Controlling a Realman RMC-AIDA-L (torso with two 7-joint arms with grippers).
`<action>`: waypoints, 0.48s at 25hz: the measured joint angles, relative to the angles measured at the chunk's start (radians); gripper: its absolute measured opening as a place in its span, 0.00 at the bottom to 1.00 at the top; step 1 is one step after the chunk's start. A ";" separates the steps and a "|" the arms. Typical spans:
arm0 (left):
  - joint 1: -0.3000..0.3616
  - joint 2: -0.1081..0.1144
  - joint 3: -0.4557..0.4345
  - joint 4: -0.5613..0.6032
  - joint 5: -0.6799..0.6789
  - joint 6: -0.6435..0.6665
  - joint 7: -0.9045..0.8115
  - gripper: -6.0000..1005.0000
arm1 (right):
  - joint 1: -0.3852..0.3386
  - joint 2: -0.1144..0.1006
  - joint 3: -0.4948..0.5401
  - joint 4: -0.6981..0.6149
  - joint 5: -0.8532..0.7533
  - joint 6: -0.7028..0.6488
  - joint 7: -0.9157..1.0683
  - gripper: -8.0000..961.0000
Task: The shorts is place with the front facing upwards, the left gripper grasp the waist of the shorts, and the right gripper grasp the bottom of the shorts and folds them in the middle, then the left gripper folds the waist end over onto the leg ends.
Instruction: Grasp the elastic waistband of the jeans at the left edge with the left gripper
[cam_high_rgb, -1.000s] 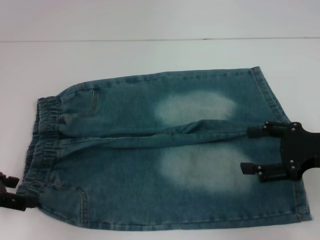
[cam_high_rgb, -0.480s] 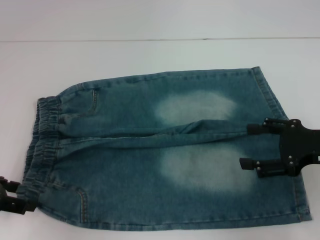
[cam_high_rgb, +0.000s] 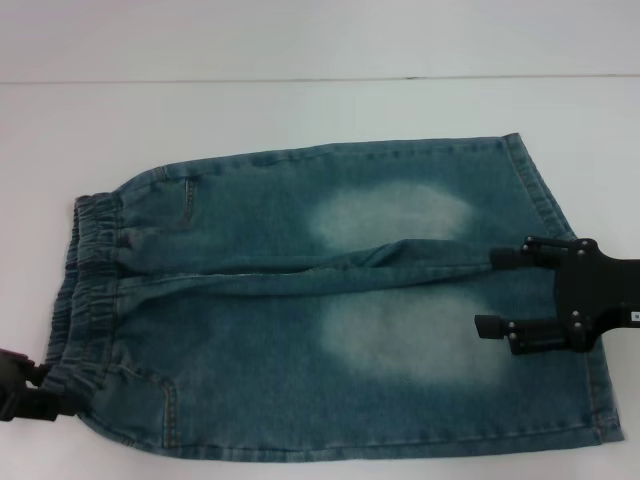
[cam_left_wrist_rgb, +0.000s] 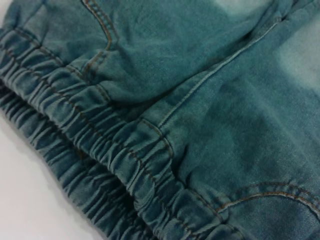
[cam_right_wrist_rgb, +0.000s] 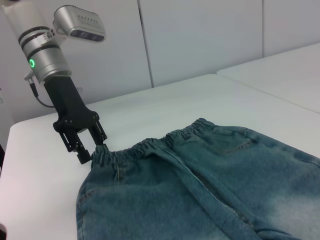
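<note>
Shorts (cam_high_rgb: 330, 310): blue denim, spread flat on the white table (cam_high_rgb: 300, 110), front side up; two pale faded patches lie on the thighs, one on each side of the centre seam.
Waistband (cam_high_rgb: 85, 290): gathered elastic, at the robot's left end of the shorts; the left wrist view shows its puckered folds (cam_left_wrist_rgb: 115, 155) close up, lying on the table.
Leg hems (cam_high_rgb: 560, 215): straight stitched edges at the robot's right end, flat on the table.
Left gripper (cam_right_wrist_rgb: 86, 145): at the near corner of the waistband; the right wrist view shows its two fingers pointing down, parted, with one finger (cam_right_wrist_rgb: 84, 155) at the edge of the elastic. The head view shows its two parted fingers at that corner. The fingers have not yet closed on the fabric.
Right gripper (cam_high_rgb: 487, 291): over the leg end of the shorts, near the centre seam; its two fingers are spread wide apart, pointing toward the waistband, with nothing between them but the denim beneath.
</note>
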 joint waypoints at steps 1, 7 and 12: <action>0.000 0.000 0.002 -0.001 0.000 -0.003 0.000 0.77 | 0.000 0.000 0.000 0.003 0.000 0.002 0.000 0.97; -0.002 0.000 0.012 -0.002 0.005 -0.033 -0.005 0.54 | 0.006 -0.001 0.000 0.013 0.000 0.004 0.003 0.97; -0.002 -0.003 0.021 -0.002 0.010 -0.070 -0.007 0.34 | 0.007 0.000 0.000 0.014 0.000 0.009 0.005 0.97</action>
